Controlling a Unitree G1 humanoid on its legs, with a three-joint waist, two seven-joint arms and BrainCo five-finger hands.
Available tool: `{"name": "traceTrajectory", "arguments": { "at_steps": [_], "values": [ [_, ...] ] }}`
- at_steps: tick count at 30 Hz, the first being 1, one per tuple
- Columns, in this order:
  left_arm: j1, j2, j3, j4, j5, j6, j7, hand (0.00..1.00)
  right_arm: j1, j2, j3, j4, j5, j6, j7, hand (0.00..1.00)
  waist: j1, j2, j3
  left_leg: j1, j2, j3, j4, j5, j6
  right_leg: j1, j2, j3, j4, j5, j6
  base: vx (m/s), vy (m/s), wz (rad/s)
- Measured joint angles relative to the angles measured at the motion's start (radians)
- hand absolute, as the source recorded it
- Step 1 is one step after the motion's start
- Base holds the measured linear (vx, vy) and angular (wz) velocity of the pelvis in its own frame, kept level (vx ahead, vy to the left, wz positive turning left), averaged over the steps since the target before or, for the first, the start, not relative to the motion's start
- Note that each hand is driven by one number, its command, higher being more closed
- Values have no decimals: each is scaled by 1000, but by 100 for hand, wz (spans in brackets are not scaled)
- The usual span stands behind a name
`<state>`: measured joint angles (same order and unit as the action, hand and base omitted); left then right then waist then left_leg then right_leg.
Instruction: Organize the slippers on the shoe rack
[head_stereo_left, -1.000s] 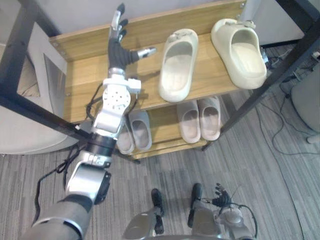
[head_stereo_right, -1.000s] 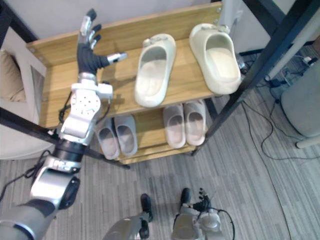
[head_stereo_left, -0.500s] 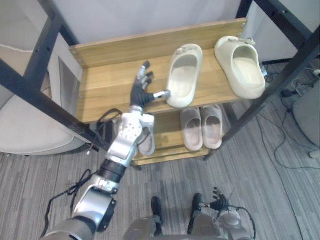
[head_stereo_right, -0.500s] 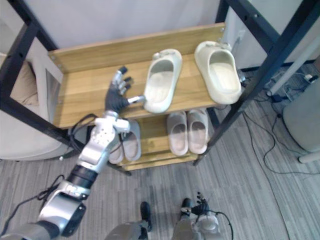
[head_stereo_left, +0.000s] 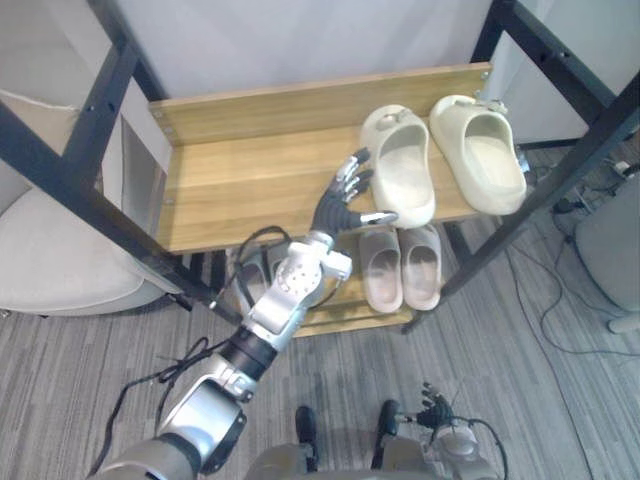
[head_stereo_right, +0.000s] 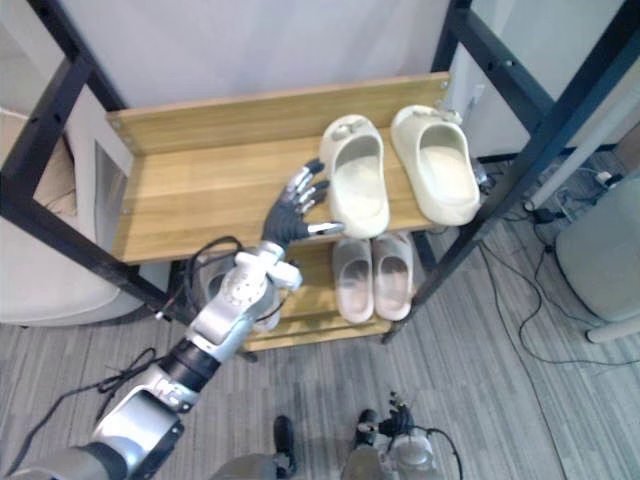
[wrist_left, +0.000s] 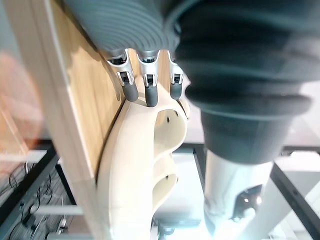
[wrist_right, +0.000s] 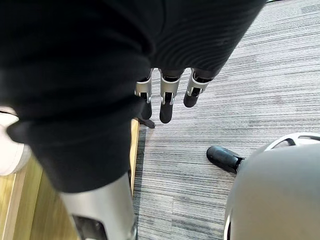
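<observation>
At the frame's centre the left hand (head_stereo_left: 338, 208), fingers spread straight, rests its thumb tip against the heel of a cream slipper (head_stereo_left: 398, 165) on the shoe rack (head_stereo_left: 240, 170) top shelf. Its mate (head_stereo_left: 490, 150) lies just to the right. The forearm crosses a grey pair (head_stereo_left: 252, 270) below, beside a beige pair (head_stereo_left: 402, 265). The right hand (head_stereo_left: 436, 408) hangs at the lower right, fingers loosely straight.

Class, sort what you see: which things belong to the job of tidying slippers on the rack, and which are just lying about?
Belongs to the job:
shoe rack
cream slippers on the upper shelf
pink slippers and grey slippers below
left hand, touching the nearer cream slipper

Just lying about:
beige seat beside the rack
floor cables
grey chair
</observation>
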<state>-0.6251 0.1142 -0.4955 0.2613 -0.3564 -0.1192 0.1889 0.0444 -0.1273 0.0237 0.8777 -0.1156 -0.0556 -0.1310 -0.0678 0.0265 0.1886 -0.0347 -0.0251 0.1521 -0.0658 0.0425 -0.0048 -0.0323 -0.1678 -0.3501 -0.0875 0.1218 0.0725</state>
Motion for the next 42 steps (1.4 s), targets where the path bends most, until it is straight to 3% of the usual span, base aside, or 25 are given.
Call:
{"name": "traceTrajectory", "arguments": {
  "at_steps": [14, 26, 29, 33, 42],
  "values": [
    [-78, -10, 46, 102, 1, -3, 5, 0, 0, 0, -2, -9, 1, -1, 0, 0, -21, -8, 0, -1, 5, 32, 0, -12, -13, -19, 3, 28, -3, 2, -1, 7, 10, -7],
    [-93, 41, 109, 113, 2, 8, 4, 0, 14, 3, -2, -38, 2, -4, 3, 0, -32, -9, 0, -1, 13, 2, 1, -11, -11, -2, 11, -4, -1, -4, 4, 30, -5, 6],
    [-39, 67, 115, 22, -2, 10, 3, 0, 16, 3, -1, -37, 2, -4, 5, 0, -30, -9, 0, -1, 13, -10, 3, -11, -11, 5, 11, -16, -1, -7, 5, 14, 4, 13],
    [18, 69, 107, -158, -42, 9, -6, 0, 22, 3, 1, -32, 2, -3, 7, 0, -2, -10, -1, 0, 10, -32, 8, -11, -11, 22, 8, -30, 0, -14, 5, 15, 21, 18],
    [173, 78, -26, -438, -126, -5, -114, 0, 27, 0, 31, 9, 1, -3, 20, 0, 42, -5, -44, 2, 7, -94, 17, -11, -12, 41, -3, -92, 49, -59, 9, 16, 6, 21]
  ]
}}
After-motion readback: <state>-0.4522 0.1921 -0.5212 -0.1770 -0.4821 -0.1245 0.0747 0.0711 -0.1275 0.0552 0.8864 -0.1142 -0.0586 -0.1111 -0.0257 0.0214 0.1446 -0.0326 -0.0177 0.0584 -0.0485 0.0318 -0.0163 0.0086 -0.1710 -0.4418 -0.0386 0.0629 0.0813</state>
